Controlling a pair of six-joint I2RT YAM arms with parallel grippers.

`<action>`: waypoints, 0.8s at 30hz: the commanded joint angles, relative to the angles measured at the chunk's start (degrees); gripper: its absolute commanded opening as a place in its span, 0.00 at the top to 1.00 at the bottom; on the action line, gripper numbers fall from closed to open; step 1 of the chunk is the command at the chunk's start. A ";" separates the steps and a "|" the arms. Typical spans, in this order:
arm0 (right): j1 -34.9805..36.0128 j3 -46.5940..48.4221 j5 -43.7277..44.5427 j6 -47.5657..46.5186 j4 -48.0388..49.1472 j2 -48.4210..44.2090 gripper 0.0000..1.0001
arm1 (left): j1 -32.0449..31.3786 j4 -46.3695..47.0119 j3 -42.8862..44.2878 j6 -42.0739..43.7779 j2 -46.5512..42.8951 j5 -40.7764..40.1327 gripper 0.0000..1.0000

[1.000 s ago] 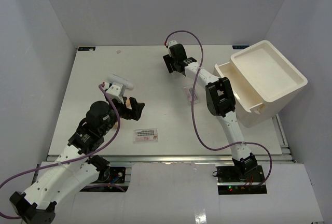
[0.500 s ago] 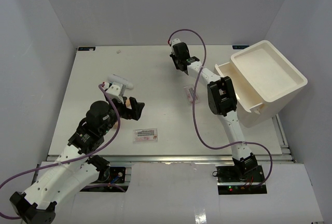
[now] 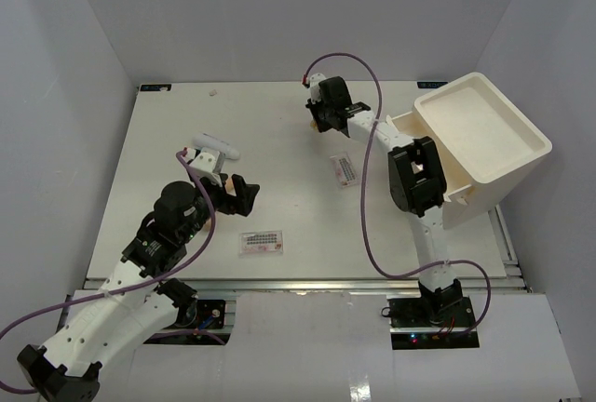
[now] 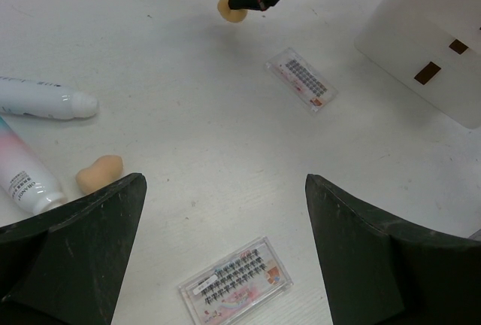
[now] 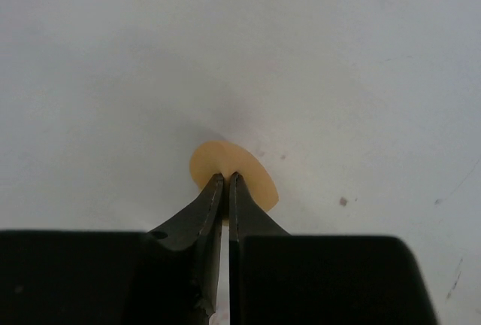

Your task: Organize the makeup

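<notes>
Looking out past my left claw (image 4: 225, 189), spread wide and holding nothing above the tabletop (image 4: 173, 137), I see one packet (image 4: 235, 283) lying flat nearest me. Next come a sponge (image 4: 98, 174), a pink tube (image 4: 22, 178) and a white tube (image 4: 45, 101). Farther out rests a second packet (image 4: 301, 80). Farthest, my right claw (image 5: 227, 178) is clenched on the far sponge (image 5: 225, 156); the bin (image 3: 484, 141) stands to its right.

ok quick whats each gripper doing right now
left gripper: open, holding nothing
right gripper: shut on the tan egg-shaped sponge
</notes>
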 commanded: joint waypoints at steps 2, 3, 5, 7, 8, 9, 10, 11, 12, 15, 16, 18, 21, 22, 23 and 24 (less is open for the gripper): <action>0.71 -11.89 -22.30 0.61 5.34 -20.71 0.92 | 0.52 0.04 -0.03 0.06 -1.81 1.03 0.02; 0.72 -14.39 -25.20 -0.32 5.43 -24.06 0.92 | 0.53 0.04 -0.08 0.01 -1.97 1.10 0.02; 0.69 -19.09 -29.86 -3.18 5.28 -30.72 0.92 | 0.53 0.04 -0.20 -0.11 -2.31 1.19 0.02; 0.52 -22.28 -30.71 -7.08 3.94 -36.44 0.92 | 0.53 0.04 -0.20 -0.19 -2.84 1.36 0.02; 0.25 -23.79 -29.68 -9.23 2.71 -39.64 0.92 | 0.53 0.04 -0.20 -0.29 -3.05 1.52 0.02; -0.68 -25.58 -28.03 -10.77 1.44 -43.16 0.92 | 0.53 0.04 -0.20 -0.29 -3.18 1.59 0.02; -2.24 -27.05 -27.42 -11.10 0.94 -46.12 0.92 | 0.53 0.04 -0.20 -0.29 -3.29 1.68 0.02; -3.95 -28.45 -27.06 -11.14 0.61 -48.93 0.92 | 0.53 0.04 -0.20 -0.29 -3.39 1.77 0.02; -5.86 -29.89 -26.73 -11.11 0.27 -51.63 0.92 | 0.53 0.04 -0.20 -0.30 -3.47 1.89 0.02; -14.69 -34.44 -26.70 -8.88 -0.67 -57.40 0.92 | 0.53 0.14 -0.12 -0.38 -3.30 2.68 0.02; -17.93 -36.06 -26.47 -8.72 -1.67 -58.42 0.92 | 0.53 0.29 -0.12 -0.38 -3.30 2.99 0.02; -22.04 -37.33 -26.26 -7.98 -3.39 -60.99 0.92 | 0.53 0.30 -0.20 -0.44 -3.04 3.50 0.02; -26.96 -38.15 -26.12 -6.36 -5.62 -62.61 0.92 | 0.53 0.36 -0.17 -0.43 -2.95 3.94 0.02; -27.82 -38.64 -26.91 -5.64 -5.85 -62.73 0.92 | 0.53 0.39 -0.16 -0.51 -2.95 4.07 0.02; -29.10 -39.10 -27.77 -4.98 -5.96 -62.57 0.92 | 0.53 0.39 -0.14 -0.53 -2.92 4.20 0.02; -31.14 -39.41 -28.49 -4.52 -6.01 -62.17 0.92 | 0.53 0.39 -0.19 -0.48 -2.87 4.30 0.02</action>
